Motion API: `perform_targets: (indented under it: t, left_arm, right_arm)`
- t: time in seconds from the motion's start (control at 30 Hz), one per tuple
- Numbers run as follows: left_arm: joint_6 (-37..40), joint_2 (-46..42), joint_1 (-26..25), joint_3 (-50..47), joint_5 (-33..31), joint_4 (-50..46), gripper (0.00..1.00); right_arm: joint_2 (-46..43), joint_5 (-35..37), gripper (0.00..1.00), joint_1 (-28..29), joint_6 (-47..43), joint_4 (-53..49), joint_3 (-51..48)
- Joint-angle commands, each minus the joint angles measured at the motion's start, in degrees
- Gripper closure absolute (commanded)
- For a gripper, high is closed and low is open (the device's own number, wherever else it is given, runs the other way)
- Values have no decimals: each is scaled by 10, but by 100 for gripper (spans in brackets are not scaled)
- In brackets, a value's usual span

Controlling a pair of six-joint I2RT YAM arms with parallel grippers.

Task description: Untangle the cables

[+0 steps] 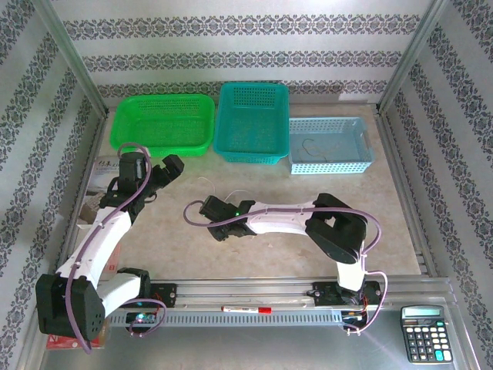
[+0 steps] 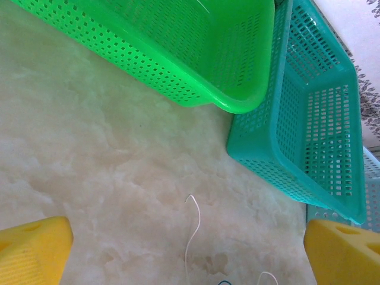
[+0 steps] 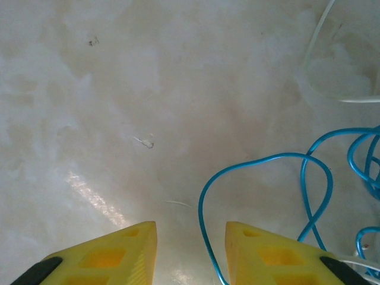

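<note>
The cables (image 1: 231, 193) lie as thin white and blue wires on the table between my two grippers. In the right wrist view a blue cable (image 3: 261, 159) curls in loops, and one strand of it runs down through the gap between my yellow fingers (image 3: 113, 255). The right gripper (image 3: 191, 228) is partly open around that strand, with neither finger touching it. A white cable (image 3: 317, 35) curves at the upper right. My left gripper (image 2: 187, 228) stands wide open above a white cable end (image 2: 193, 228), with nothing between its fingers. From above, the left gripper (image 1: 171, 166) is left of the cables and the right gripper (image 1: 209, 208) is just below them.
Three baskets stand along the back: green (image 1: 163, 123), teal (image 1: 253, 122) and light blue (image 1: 330, 145), the last with a thin wire lying in it. A printed box (image 1: 98, 176) sits at the left edge. A red pen (image 1: 246, 309) lies on the near rail and a calculator at the near right corner.
</note>
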Motion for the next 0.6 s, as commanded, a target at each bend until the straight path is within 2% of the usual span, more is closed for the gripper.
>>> perform_targets:
  t: [0.0,0.2,0.27,0.4,0.57]
  left_arm:
    - [0,-6,8,0,11,-3,0]
    - [-5,-6,9,-7,16,5,0]
    - [-7,-7,10,-9,17,7,0]
    - [-12,-8,9,-12,20,10,0]
    - [-11,-8,9,-12,24,13,0]
  right_arm:
    - [13,20,66,-6,-8,-12,12]
    - [24,17,73,-12,-13,-6,12]
    - [25,16,80,-14,-16,-2,13]
    - [12,10,100,-15,-28,-6,15]
    - [-54,-19,100,-25,-50,-14,18]
